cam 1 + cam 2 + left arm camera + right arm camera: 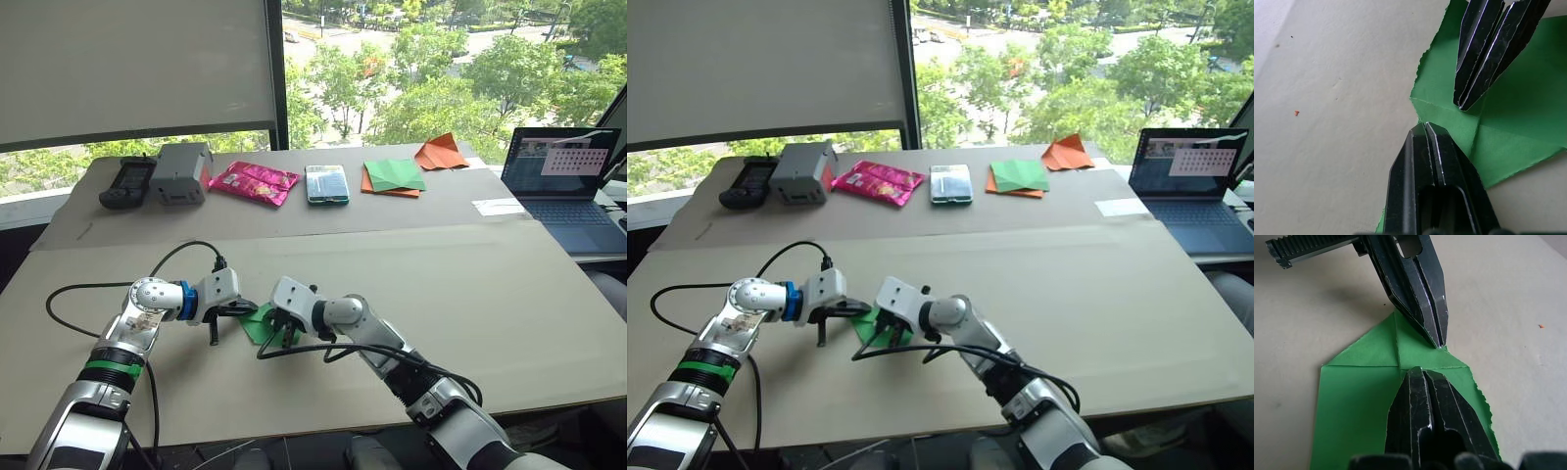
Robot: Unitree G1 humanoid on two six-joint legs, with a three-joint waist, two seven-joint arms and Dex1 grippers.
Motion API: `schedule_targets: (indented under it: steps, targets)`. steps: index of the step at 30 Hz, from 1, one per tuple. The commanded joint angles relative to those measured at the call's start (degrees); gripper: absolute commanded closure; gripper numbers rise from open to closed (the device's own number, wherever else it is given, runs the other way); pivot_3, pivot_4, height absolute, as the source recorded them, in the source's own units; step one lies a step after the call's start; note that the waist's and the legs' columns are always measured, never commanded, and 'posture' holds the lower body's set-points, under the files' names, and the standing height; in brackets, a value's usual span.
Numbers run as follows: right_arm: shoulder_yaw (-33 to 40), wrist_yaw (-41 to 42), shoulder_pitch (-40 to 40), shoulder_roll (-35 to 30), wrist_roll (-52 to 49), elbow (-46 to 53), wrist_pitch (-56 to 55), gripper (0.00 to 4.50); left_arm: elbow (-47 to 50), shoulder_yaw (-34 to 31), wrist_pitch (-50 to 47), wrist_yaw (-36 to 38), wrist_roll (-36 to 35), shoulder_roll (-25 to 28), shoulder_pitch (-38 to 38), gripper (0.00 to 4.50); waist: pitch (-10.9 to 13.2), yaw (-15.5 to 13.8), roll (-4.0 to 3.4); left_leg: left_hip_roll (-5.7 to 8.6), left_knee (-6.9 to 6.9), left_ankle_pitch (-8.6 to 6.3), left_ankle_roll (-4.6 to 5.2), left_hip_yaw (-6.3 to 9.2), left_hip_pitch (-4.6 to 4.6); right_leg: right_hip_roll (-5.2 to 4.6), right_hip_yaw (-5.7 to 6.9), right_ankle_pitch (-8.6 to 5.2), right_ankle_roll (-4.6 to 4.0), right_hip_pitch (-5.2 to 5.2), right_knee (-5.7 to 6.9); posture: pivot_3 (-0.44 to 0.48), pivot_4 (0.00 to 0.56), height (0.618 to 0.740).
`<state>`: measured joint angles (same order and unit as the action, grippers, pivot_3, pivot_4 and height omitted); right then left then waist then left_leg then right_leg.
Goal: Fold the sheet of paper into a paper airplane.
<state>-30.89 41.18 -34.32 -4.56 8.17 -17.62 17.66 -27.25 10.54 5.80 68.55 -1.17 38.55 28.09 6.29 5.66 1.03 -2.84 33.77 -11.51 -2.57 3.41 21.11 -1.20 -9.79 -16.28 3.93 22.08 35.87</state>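
Near the middle of the tan surface [509, 294], creased sheet of paper [1361, 396] lying flat, left gripper [1437, 340] and right gripper [1464, 103] tip to tip on it, both jaws clenched, laptop [563, 186] well apart.

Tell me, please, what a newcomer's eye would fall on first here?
First, the bright-green sheet of paper near the table's middle, already creased to a point. The left tool and right tool, both shut, meet tip to tip on it. Along the far edge sit a pink packet and an open laptop.
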Motion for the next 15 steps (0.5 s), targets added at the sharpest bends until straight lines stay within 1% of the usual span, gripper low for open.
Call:
schedule_targets:
  steps: [1, 4, 7, 11, 15]
  targets:
    - [-0.85, 0.75, 2.36, -0.9, 0.71, -0.33, 1.87, 4.45, -0.82, 1.49, -1.17, 0.38, 1.8, 0.74, -1.49, 4.5, -0.01, -0.01, 0.01, 0.0, 0.0, 0.0, 0.0, 0.0, 0.0, 0.0, 0.0, 0.0, 0.0, 0.0, 0.0, 0.0, 0.15, 0.74]
    - [0.38, 2.9, 3.86, -1.49, -1.92, 4.66, 0.31, 4.45, -0.82, 1.5, -1.08, 0.44, 1.76, 0.81, -1.49, 4.5, -0.02, -0.03, 0.02, 0.0, 0.0, 0.0, 0.0, 0.0, 0.01, 0.0, 0.0, -0.02, 0.01, 0.0, -0.01, 0.0, 0.15, 0.74]
    - [0.08, 3.25, 4.26, -1.99, -1.22, 6.66, 1.35, 4.45, -0.83, 1.49, -0.97, 0.49, 1.8, 0.9, -1.49, 4.5, -0.02, -0.03, 0.01, 0.0, 0.0, 0.0, 0.0, 0.0, 0.02, 0.0, 0.0, -0.02, 0.02, 0.0, -0.01, 0.0, 0.15, 0.74]
    - [0.29, 1.45, 3.66, -1.78, 0.37, 2.87, 4.14, 4.45, -0.58, 1.52, -1.02, 0.59, 1.78, 0.99, -1.48, 4.5, -0.02, -0.03, 0.02, 0.0, -0.01, 0.0, 0.0, 0.0, 0.01, 0.0, 0.0, -0.06, -0.04, 0.02, 0.0, 0.0, 0.15, 0.74]
    - [0.46, 1.4, 3.39, -2.25, 0.71, 1.8, 4.54, 4.45, -0.42, 1.47, -1.02, 0.54, 1.76, 1.11, -1.63, 4.5, -0.04, -0.02, 0.03, 0.0, -0.01, 0.0, 0.0, 0.01, -0.02, 0.0, 0.0, -0.1, -0.12, 0.01, 0.0, 0.0, 0.15, 0.74]
